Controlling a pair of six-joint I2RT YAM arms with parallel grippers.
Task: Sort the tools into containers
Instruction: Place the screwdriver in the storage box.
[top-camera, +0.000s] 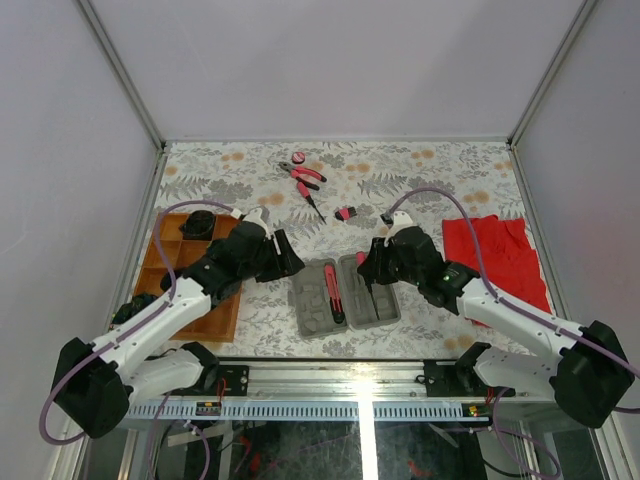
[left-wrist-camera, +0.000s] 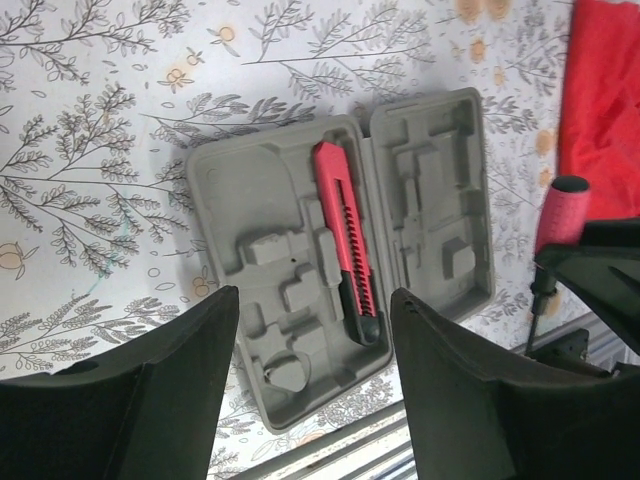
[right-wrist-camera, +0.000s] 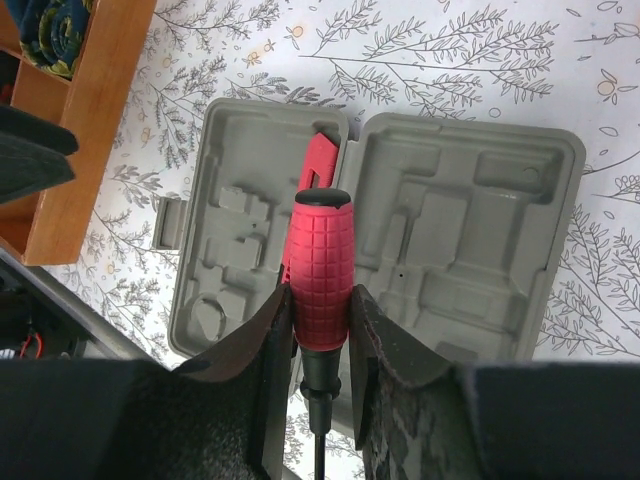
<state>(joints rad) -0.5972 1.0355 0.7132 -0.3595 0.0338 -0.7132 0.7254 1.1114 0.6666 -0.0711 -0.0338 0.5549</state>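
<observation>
The grey case (top-camera: 312, 308) lies open between my arms, with a red-and-black knife-like tool (top-camera: 333, 293) in its left half. In the left wrist view that tool (left-wrist-camera: 345, 225) sits by the hinge of the case (left-wrist-camera: 240, 190). My left gripper (left-wrist-camera: 315, 293) hangs open by the case's far left corner, holding nothing. My right gripper (right-wrist-camera: 320, 300) is shut on a red-handled screwdriver (right-wrist-camera: 320, 250), over the case (right-wrist-camera: 470, 230). Pliers (top-camera: 303, 175), a pink disc (top-camera: 298, 157), a thin screwdriver (top-camera: 313, 205) and a short bit (top-camera: 346, 213) lie on the far table.
The wooden tray (top-camera: 190, 300) stands left of the case, with a dark object (top-camera: 197, 224) in a far compartment. A red cloth (top-camera: 495, 255) lies at the right. The table's near edge and metal rail run just below the case.
</observation>
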